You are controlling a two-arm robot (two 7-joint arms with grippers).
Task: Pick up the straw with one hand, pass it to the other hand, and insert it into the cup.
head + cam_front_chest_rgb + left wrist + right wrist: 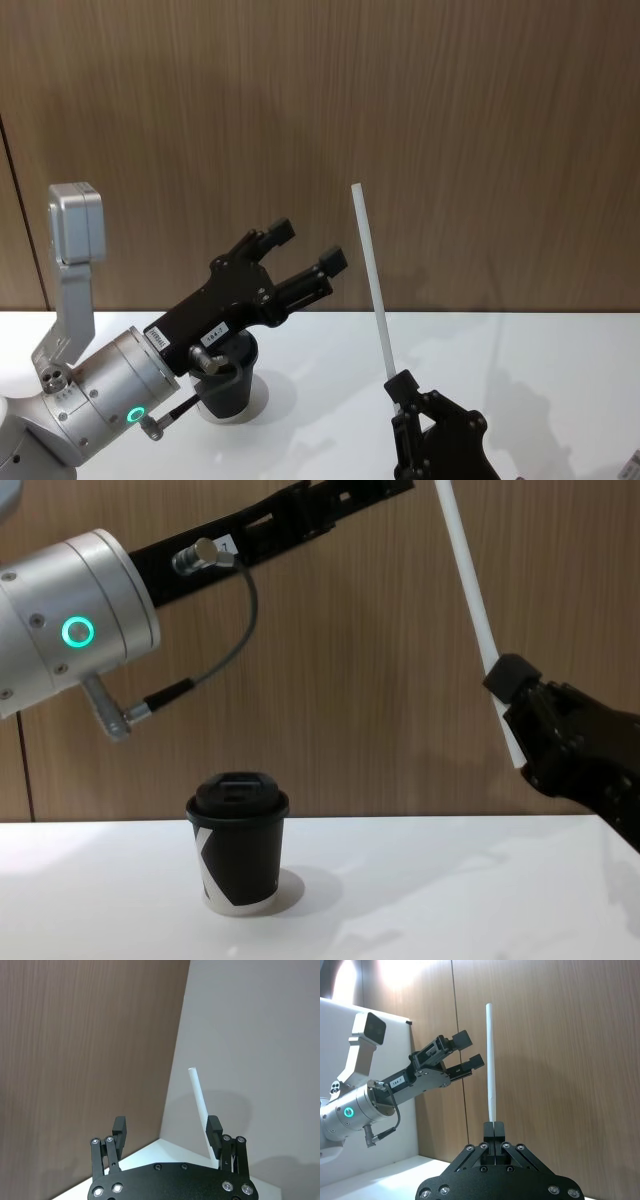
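My right gripper (403, 385) is shut on the lower end of the white straw (372, 280), which stands nearly upright and leans slightly left above the table. In the right wrist view the straw (491, 1060) rises straight out of the closed right gripper (493, 1127). Raised at mid-height, my left gripper (307, 247) is open, aimed at the straw, with a gap between them. In the left wrist view the straw (198, 1095) shows close by one finger of the left gripper (166, 1127). The black lidded cup (237, 845) stands on the table below the left arm (80, 630).
The white table (450, 890) runs to a brown wood-panel wall (450, 120) close behind. A silver box (77, 225) sticks up from the left arm. A dark cable (215, 650) hangs off the left wrist above the cup.
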